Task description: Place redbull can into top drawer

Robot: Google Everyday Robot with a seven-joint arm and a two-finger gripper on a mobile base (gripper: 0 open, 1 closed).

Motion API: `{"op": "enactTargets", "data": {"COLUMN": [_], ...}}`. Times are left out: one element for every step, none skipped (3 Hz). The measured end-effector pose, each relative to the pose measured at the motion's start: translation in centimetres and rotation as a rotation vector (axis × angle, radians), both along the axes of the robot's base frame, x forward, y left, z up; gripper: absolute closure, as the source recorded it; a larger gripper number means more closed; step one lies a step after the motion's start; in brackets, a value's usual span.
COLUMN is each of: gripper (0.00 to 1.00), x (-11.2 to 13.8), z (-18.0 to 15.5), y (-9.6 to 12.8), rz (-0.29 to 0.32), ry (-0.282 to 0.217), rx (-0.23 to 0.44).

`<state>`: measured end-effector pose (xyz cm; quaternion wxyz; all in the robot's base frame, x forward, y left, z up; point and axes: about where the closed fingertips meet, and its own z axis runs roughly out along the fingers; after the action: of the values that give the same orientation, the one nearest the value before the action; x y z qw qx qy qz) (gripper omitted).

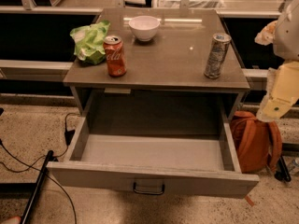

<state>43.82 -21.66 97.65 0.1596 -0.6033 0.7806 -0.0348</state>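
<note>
We see the redbull can [217, 55] upright near the front right corner of the desk [173, 64]; below the front edge the top drawer [152, 181] stands pulled out, while the gripper [279, 97] hangs beyond the right edge, its jaws open

The desk [173, 59] bears a green bag [89, 42], cola can [115, 56], white bowl [144, 27] and redbull can [217, 56]; the claw [280, 97] hangs beside its right edge.
</note>
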Motion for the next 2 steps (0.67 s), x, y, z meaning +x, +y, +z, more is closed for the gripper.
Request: {"op": "enactTargets", "data": {"gripper": [0.00, 0.00], "x": [0.2, 0.9], "z": [-0.2, -1.3], "y": [-0.2, -1.2], "rz": [-0.005, -0.029], "ry": [-0.001, -0.004], "rx": [0.008, 0.047]}}
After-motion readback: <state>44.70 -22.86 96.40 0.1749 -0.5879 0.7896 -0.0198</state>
